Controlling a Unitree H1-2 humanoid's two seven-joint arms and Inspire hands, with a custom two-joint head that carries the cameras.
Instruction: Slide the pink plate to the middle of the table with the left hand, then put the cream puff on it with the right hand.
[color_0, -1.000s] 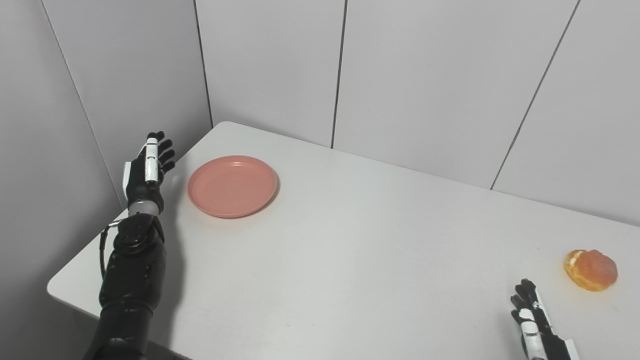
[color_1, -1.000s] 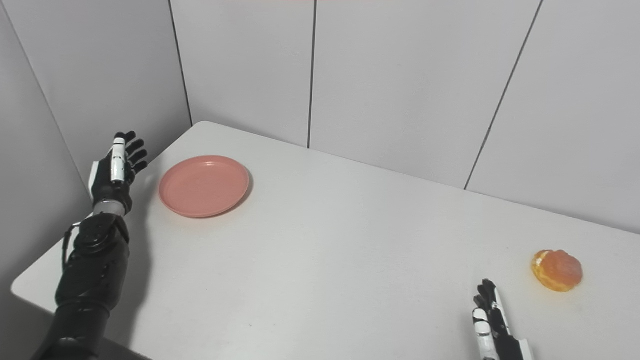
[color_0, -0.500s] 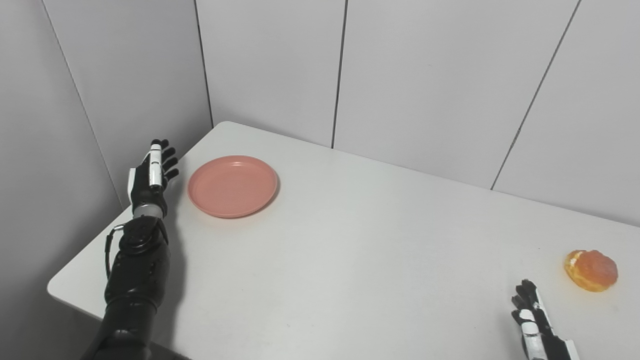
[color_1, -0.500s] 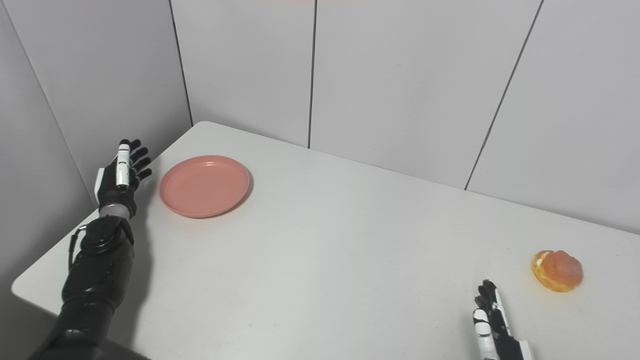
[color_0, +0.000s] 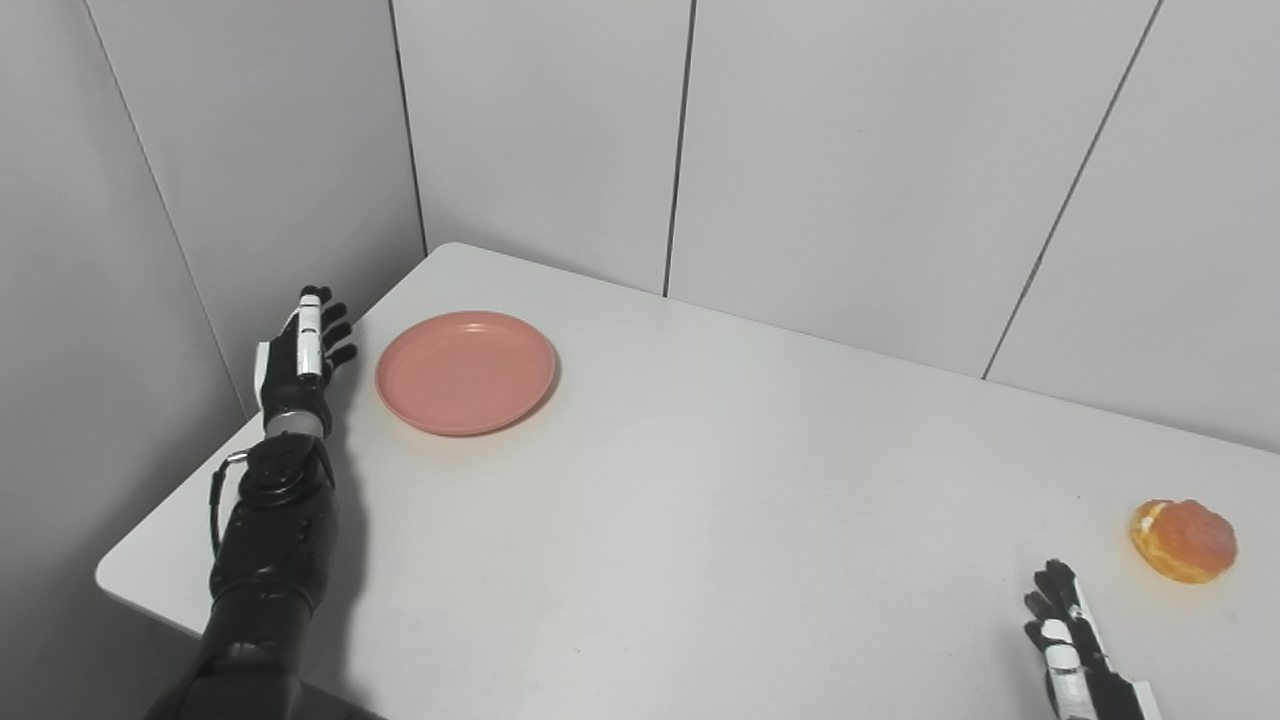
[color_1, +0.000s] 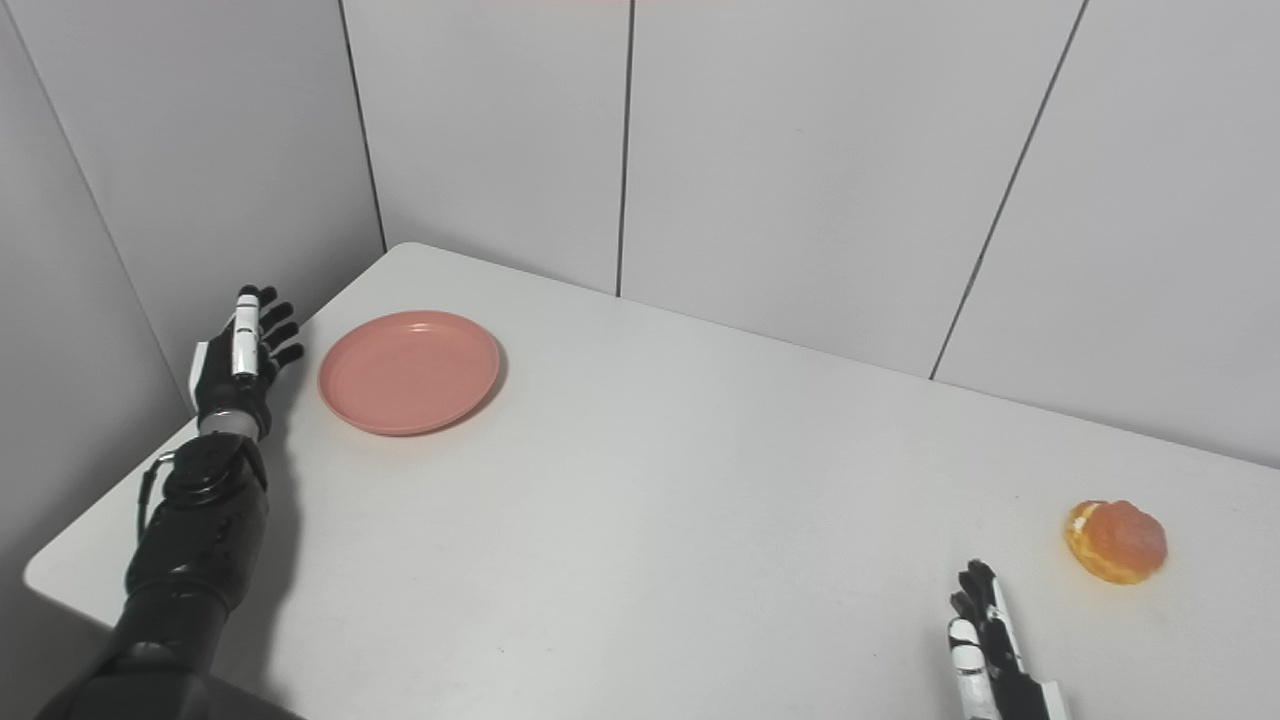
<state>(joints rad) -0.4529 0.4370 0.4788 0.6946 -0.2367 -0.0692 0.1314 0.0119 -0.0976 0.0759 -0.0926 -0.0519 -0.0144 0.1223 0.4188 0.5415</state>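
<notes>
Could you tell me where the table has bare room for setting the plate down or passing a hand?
The widest free patch is the middle of the table, between the plate and the puff. The near edge between both arms is bare too. It is tightest at the left edge, where the left hand stands beside the plate, and near the right hand below the puff.

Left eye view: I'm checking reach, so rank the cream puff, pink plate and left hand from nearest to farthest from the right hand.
1. Cream puff, just beyond the right hand, on its right.
2. Pink plate, far left.
3. Left hand, at the table's left edge.
</notes>
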